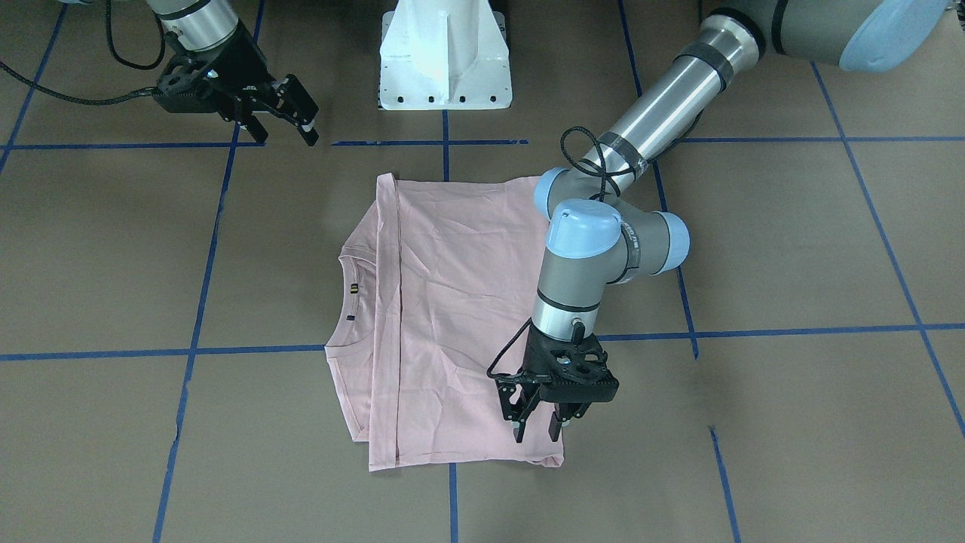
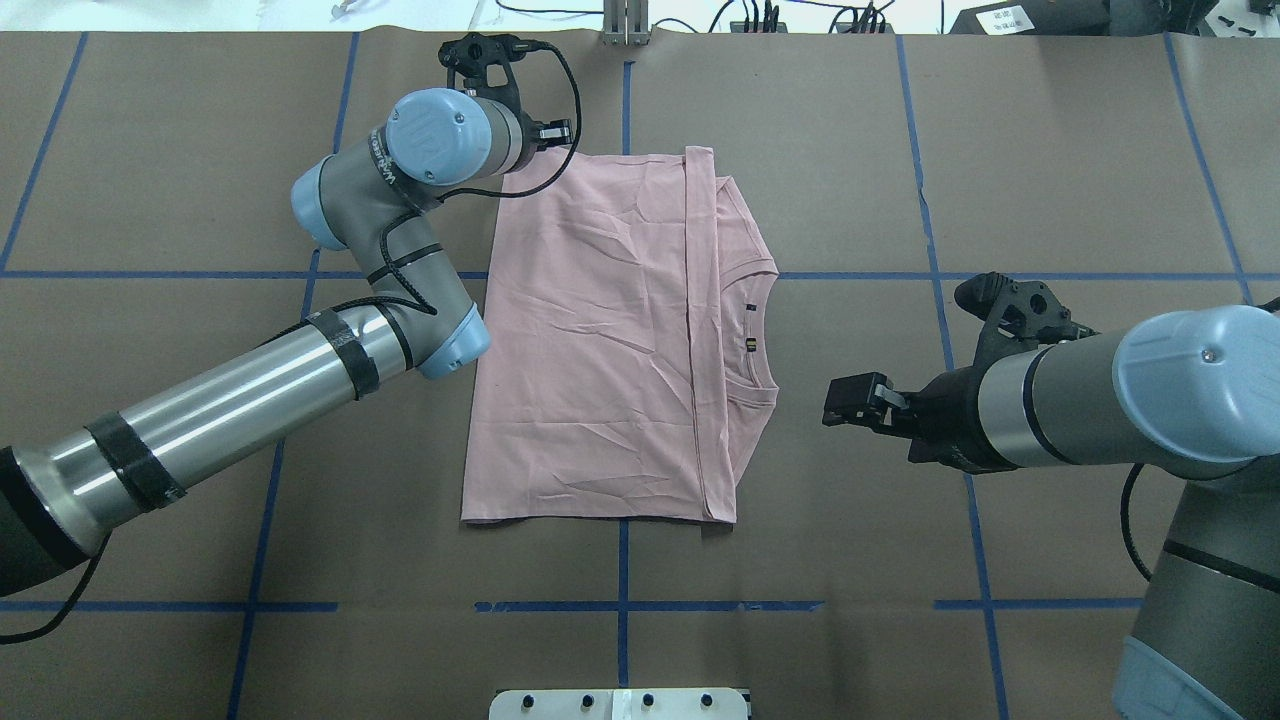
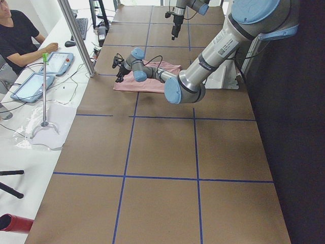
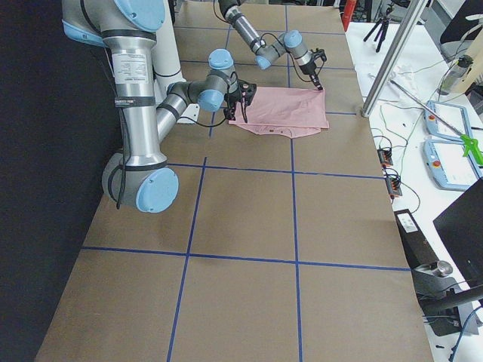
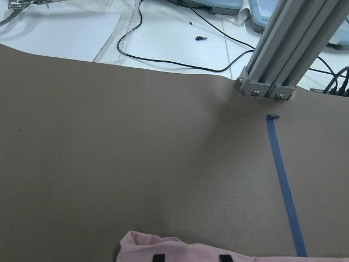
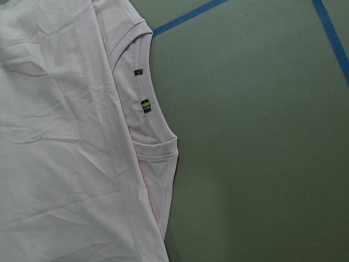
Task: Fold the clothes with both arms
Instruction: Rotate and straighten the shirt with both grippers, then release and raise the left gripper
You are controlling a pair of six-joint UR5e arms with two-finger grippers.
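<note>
The pale pink T-shirt (image 2: 600, 340) lies folded into a rectangle on the brown table, with its collar and small dark tags (image 2: 749, 346) toward my right arm. The Snoopy print is hidden. My left gripper (image 1: 538, 431) is open, pointing down over the shirt's far corner. The left wrist view shows its fingertips (image 5: 158, 257) apart above the pink cloth (image 5: 180, 251). My right gripper (image 2: 850, 400) is open and empty, off the shirt on the collar side. It also shows in the front-facing view (image 1: 285, 130). The right wrist view shows the collar (image 6: 144, 106).
The white pedestal base (image 1: 445, 56) stands at the robot's side of the table. Blue tape lines (image 2: 620, 606) cross the brown surface. An aluminium post (image 5: 289, 49) and cables stand at the far edge. An operator (image 3: 20, 35) sits there with tablets.
</note>
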